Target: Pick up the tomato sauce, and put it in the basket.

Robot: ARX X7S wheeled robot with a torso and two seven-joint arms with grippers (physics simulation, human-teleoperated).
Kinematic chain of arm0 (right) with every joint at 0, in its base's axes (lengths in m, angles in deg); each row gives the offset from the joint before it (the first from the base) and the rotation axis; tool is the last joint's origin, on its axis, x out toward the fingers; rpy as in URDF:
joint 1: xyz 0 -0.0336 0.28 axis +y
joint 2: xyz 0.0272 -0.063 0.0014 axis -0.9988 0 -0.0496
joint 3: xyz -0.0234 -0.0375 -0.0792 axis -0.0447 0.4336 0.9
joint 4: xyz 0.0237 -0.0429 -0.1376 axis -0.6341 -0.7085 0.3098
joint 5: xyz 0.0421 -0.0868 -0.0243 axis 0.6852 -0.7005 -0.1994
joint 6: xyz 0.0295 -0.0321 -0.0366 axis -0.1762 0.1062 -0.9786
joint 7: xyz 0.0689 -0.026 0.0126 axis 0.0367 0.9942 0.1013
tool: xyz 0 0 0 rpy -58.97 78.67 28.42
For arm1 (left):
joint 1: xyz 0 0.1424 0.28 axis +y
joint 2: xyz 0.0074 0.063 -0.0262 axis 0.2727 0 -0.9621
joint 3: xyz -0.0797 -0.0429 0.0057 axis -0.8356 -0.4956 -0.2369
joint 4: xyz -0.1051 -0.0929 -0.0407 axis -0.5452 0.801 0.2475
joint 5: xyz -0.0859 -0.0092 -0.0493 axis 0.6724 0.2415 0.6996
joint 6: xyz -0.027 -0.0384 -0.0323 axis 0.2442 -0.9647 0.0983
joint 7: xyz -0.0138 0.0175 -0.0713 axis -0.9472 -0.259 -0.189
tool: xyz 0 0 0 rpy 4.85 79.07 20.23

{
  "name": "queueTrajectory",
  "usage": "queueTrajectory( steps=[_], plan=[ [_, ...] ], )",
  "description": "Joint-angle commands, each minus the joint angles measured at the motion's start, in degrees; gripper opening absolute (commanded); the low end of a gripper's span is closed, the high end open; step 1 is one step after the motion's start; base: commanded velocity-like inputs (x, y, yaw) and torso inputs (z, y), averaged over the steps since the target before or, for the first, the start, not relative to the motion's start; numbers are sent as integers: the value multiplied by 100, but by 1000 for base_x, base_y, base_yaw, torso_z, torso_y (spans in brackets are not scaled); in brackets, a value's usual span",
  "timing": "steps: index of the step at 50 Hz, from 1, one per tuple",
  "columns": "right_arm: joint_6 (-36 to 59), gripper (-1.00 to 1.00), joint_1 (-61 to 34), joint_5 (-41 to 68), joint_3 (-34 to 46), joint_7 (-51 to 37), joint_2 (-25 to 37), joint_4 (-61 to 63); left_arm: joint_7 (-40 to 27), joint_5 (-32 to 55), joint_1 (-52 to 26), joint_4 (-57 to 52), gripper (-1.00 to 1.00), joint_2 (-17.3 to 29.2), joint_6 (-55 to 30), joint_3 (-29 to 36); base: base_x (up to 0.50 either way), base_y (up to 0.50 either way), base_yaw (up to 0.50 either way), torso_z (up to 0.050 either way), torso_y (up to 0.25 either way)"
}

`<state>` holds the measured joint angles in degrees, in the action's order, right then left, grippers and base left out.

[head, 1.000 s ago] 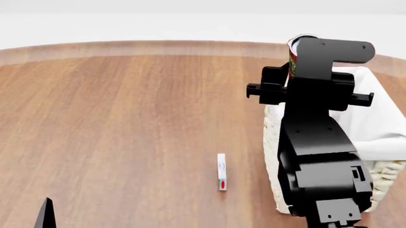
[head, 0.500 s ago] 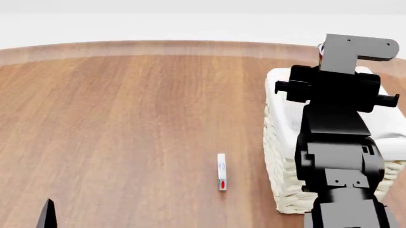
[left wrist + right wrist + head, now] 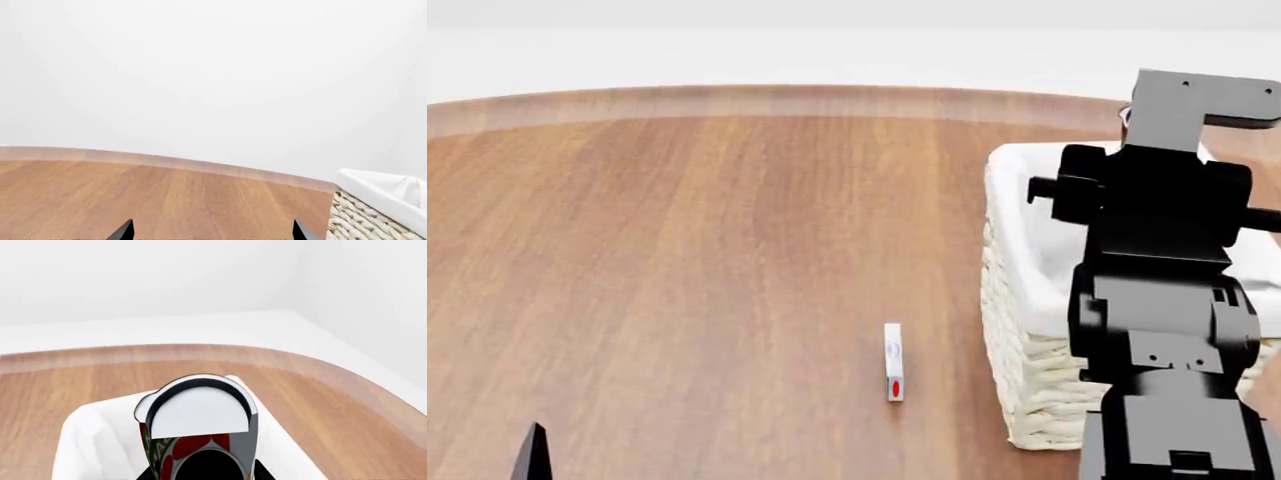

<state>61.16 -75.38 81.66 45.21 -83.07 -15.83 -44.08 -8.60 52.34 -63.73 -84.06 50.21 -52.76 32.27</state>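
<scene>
The tomato sauce [image 3: 200,420], a tin with a red and green label and a silver top, is held tilted between the fingers of my right gripper [image 3: 203,474], which is shut on it. It hangs above the white cloth lining of the basket [image 3: 90,440]. In the head view the cream wicker basket [image 3: 1028,310] stands at the right of the table, with my right arm [image 3: 1154,250] over it and hiding the can. My left gripper [image 3: 212,231] is open and empty, low at the near left, with one of its fingertips [image 3: 531,455] showing at the bottom edge.
A small white box with a red dot [image 3: 893,362] lies on the wooden table [image 3: 694,250] just left of the basket. The basket's corner [image 3: 373,210] shows in the left wrist view. The table's curved far edge runs behind the basket.
My right arm has carried the can to the right, from the basket's left rim to above its inside. The left gripper has barely moved.
</scene>
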Motion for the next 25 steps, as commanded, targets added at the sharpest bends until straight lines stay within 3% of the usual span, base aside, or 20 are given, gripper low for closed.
queueTrajectory(
  steps=[1,25],
  plan=[
    [415,-100,-228,-503,-231,239,-9,3,173,-29,34,174,100,-2,297,39,0,0,0,0,0],
    [1185,-100,-273,-657,-387,532,-1,2,101,-9,61,215,100,-1,315,58,0,0,0,0,0]
  ],
)
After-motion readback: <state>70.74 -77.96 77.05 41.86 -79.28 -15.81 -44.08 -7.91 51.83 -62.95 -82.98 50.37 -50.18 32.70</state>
